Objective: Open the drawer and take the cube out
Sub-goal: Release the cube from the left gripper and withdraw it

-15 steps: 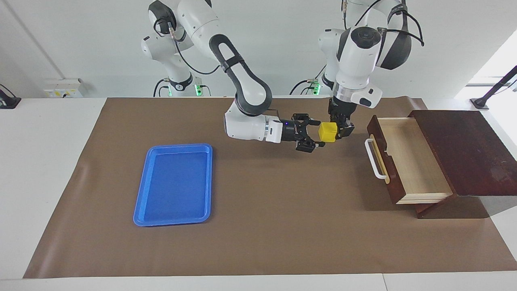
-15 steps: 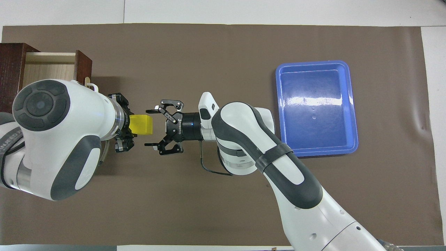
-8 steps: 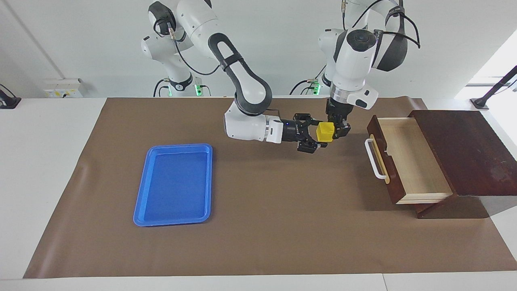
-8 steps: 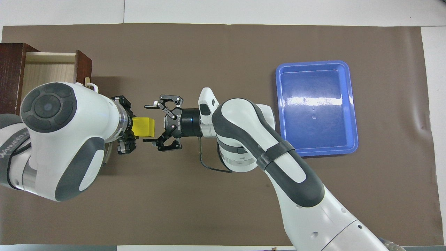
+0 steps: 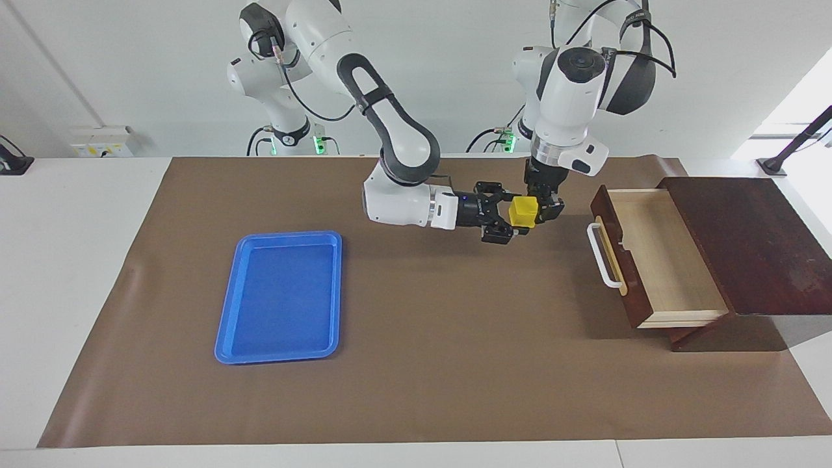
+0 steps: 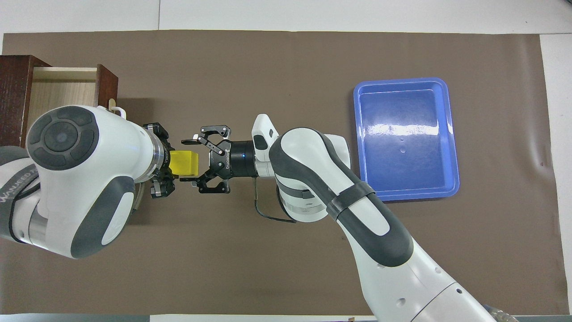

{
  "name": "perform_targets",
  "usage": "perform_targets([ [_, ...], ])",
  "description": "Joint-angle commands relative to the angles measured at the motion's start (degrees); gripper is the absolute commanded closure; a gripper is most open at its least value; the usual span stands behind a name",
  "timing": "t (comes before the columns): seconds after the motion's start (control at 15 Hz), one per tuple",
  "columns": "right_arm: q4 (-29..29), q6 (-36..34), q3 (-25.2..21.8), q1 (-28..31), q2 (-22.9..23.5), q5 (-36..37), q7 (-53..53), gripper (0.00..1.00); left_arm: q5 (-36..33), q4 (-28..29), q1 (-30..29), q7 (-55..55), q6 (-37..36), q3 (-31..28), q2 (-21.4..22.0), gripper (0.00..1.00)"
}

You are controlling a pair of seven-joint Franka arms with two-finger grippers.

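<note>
Yellow cube (image 5: 524,212) hangs in the air over the bare brown mat (image 5: 422,364), pinched between the fingers of the left gripper (image 5: 543,209), which points down from an arm that comes in above the drawer's end of the table. That grip keeps one side of the cube exposed toward the middle of the table, and the right gripper (image 5: 513,221) lies level there, its fingers set about the cube's two sides; they do not press on it yet, still wide open and only starting to close. In my judgement this is a mid-air handover, the left holding firm so the right can take the cube. The dark wooden drawer (image 5: 650,260) stands pulled out of its box (image 5: 747,240) at the left arm's end of the table, white bar handle (image 5: 601,257) facing the centre, its pale inside showing nothing in it. A blue plastic tray (image 5: 281,297) lies flat toward the right arm's end, well apart from both grippers, a likely place to set the cube.
</note>
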State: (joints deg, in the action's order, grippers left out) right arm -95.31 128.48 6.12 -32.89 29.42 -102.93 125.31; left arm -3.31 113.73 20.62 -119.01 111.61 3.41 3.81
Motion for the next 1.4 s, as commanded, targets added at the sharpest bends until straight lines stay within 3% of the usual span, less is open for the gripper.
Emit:
perform_targets([
  [0.0, 1.44, 0.01, 0.56, 0.37, 0.9, 1.77, -0.68, 1.0, 0.68, 1.32, 1.0, -0.52, 0.98, -0.86, 1.02, 1.0],
  [0.33, 1.44, 0.1, 0.48, 0.81, 0.9, 2.38, -0.77, 1.0, 0.68, 1.24, 1.0, -0.26, 1.07, -0.86, 1.02, 1.0],
  [0.4, 1.44, 0.01, 0.56, 0.98, 0.9, 2.91, -0.77, 1.0, 0.68, 1.15, 1.0, 0.01, 1.07, -0.86, 1.02, 0.96],
  [0.47, 1.44, 0.01, 0.56, 1.07, 0.9, 3.43, -0.77, 1.0, 0.68, 1.06, 1.0, 0.27, 1.07, -0.86, 0.93, 0.57],
  [0.53, 1.44, -0.07, 0.56, 1.16, 0.9, 3.61, -0.68, 1.0, 0.59, 0.8, 0.74, 0.53, 1.07, -0.94, 0.85, 0.06],
  [0.6, 1.44, -0.08, 0.56, 1.16, 0.99, 3.7, -0.68, 1.0, 0.59, 0.54, 0.3, 0.62, 1.07, -0.94, 0.76, 0.0],
  [0.8, 1.44, -0.16, 0.56, 1.25, 0.91, 3.62, -0.77, 1.0, 0.15, -0.17, -1.45, 3.77, 1.42, -1.21, 0.23, 0.0],
  [1.13, 1.79, -1.04, 0.56, 1.86, 0.99, 3.61, -0.85, 1.0, -0.55, 1.76, -10.32, 14.84, 5.37, -1.3, -0.91, 0.0],
  [1.33, 2.58, -3.93, 0.48, 4.49, 1.08, 5.54, -0.86, 1.0, -4.15, 1.94, -13.41, 19.07, 10.45, -1.3, -5.12, 0.0],
])
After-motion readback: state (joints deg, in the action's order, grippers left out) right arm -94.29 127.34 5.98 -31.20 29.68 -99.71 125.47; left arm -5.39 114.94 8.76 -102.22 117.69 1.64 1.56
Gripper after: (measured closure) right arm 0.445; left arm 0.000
